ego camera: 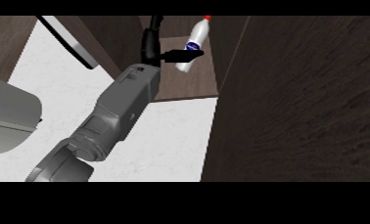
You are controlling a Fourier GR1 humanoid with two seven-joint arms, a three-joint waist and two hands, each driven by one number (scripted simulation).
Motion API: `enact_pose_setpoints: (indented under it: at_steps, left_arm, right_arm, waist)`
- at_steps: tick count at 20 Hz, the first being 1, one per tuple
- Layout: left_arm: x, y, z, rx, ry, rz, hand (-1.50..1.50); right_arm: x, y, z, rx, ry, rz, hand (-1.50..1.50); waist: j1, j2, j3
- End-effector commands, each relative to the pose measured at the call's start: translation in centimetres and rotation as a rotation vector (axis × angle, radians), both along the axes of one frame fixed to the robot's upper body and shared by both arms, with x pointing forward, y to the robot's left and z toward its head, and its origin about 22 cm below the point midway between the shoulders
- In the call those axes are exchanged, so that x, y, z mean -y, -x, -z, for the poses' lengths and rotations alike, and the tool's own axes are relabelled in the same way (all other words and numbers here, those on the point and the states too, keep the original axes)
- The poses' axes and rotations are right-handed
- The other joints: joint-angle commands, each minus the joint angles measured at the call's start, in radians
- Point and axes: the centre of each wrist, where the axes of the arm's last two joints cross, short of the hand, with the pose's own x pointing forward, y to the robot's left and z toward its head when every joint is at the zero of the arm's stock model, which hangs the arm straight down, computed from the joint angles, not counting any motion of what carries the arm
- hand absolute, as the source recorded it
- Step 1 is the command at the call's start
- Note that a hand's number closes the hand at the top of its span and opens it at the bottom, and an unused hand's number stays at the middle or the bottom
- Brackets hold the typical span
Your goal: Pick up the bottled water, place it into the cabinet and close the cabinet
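You are looking down on a white, faintly marbled counter. To the counter's right a broad dark wood-grain panel fills the view. At its far edge lies the dark wooden cabinet shelf, and at its left edge a grey rounded object.

Kitchen: white counter, dark cabinet (wood-grained).
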Motion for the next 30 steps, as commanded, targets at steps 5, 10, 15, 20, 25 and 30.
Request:
enact_pose_setpoints:
  at_steps: [5,10,15,20,25,30]
  left_arm:
    - [1.3,-0.4,-1.9,0.072,0.173,0.281,-1.5]
    - [1.5,-0.2,-2.0,0.059,0.247,0.307,-1.5]
    - [2.0,1.7,-0.7,0.045,0.336,0.373,-1.5]
    - [2.4,3.2,-0.6,0.042,0.372,0.397,-1.5]
    - [1.4,6.2,0.7,0.012,0.385,0.412,1.5]
    - [-1.6,9.5,3.3,-0.012,0.354,0.412,1.5]
  right_arm:
    - [0.2,0.6,-0.9,0.004,-0.035,-0.001,-1.5]
    - [0.5,0.4,-1.5,0.024,0.003,0.012,-1.5]
    - [0.2,-0.4,-0.1,-0.016,0.009,0.03,-1.5]
    - [0.1,1.1,-1.4,-0.008,0.013,0.028,-1.5]
    - [-0.5,1.5,-1.5,-0.007,0.073,0.067,-1.5]
    - [0.4,0.9,-1.9,0.002,0.248,-0.058,1.5]
  waist:
    - [0.022,-0.011,0.0]
    - [0.028,-0.015,0.0]
    - [0.056,-0.031,0.001]
    - [0.079,-0.033,0.001]
    - [0.106,-0.043,0.0]
    - [0.115,-0.041,0.0]
